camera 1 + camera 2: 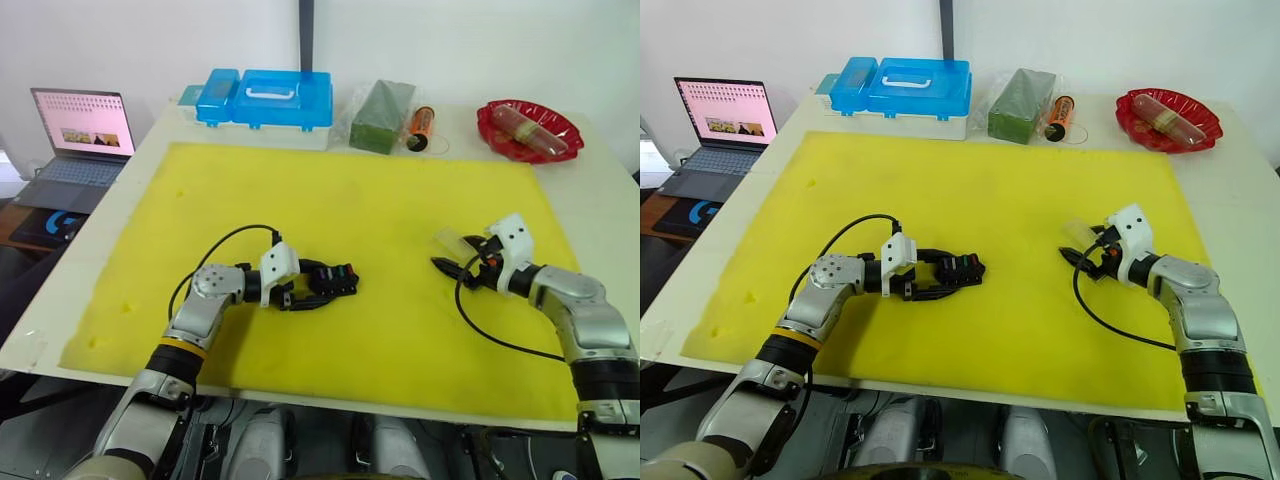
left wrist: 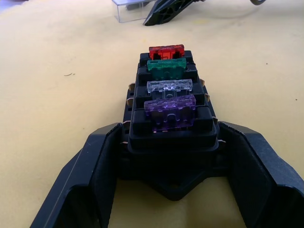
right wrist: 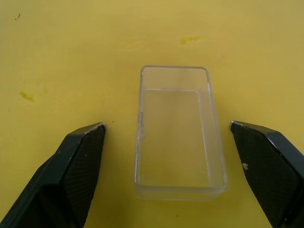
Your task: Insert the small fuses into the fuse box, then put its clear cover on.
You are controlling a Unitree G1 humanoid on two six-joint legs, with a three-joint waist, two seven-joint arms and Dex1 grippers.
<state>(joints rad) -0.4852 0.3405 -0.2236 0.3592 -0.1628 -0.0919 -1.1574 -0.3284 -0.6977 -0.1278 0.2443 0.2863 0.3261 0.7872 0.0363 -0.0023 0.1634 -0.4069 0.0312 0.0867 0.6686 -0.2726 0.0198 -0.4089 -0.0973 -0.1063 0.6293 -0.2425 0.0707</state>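
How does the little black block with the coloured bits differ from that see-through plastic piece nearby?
The black slotted fuse box is opaque and holds four fuses; the clear rectangular plastic cover is transparent and empty. The fuse box sits between the left gripper fingers; the cover lies between the open right gripper fingers, untouched. Both rest on the yellow mat.

The left gripper, on a bent silver arm, is pointing toward three o'clock, black fingers clamped shut around a load. The right gripper is pointing toward nine o'clock, fingers spread wide.

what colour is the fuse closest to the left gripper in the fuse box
Purple, translucent; it shows best in the left wrist view.
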